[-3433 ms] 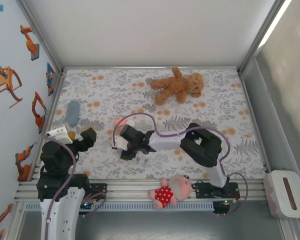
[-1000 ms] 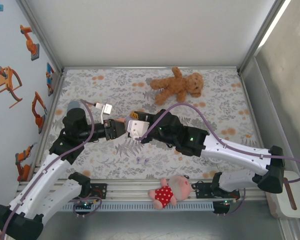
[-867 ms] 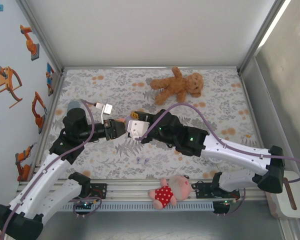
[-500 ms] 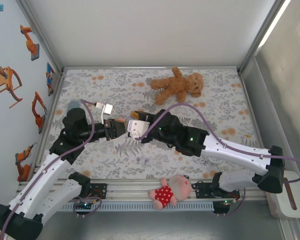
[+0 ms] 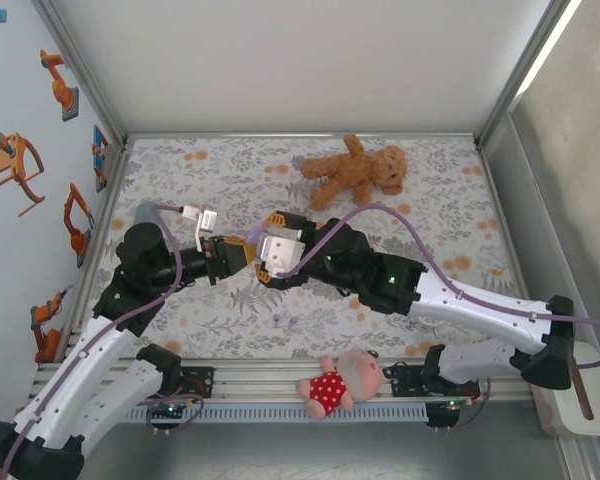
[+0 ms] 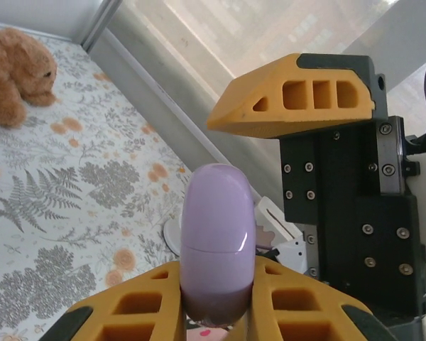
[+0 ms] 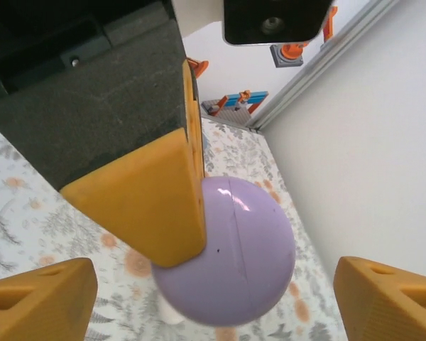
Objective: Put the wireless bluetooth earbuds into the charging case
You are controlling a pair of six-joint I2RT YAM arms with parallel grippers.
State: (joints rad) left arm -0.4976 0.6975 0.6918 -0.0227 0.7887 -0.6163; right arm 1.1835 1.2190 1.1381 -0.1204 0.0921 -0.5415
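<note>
A lilac charging case hangs closed above the floral table. My left gripper is shut on its lower end, one yellow finger pressed on its side. In the right wrist view the case sits between the spread fingers of my right gripper, which is open and apart from it. From above, the left gripper and right gripper meet at mid-table with the case between them. Two tiny lilac earbuds lie on the cloth nearer the front.
A white round case lies on the table below the grippers. A brown teddy bear lies at the back. A doll in a red dress rests on the front rail. A grey-blue object sits at the left.
My right gripper has opened and let go of the lilac case. The left gripper has closed on it, and both arms have shifted a lot.
</note>
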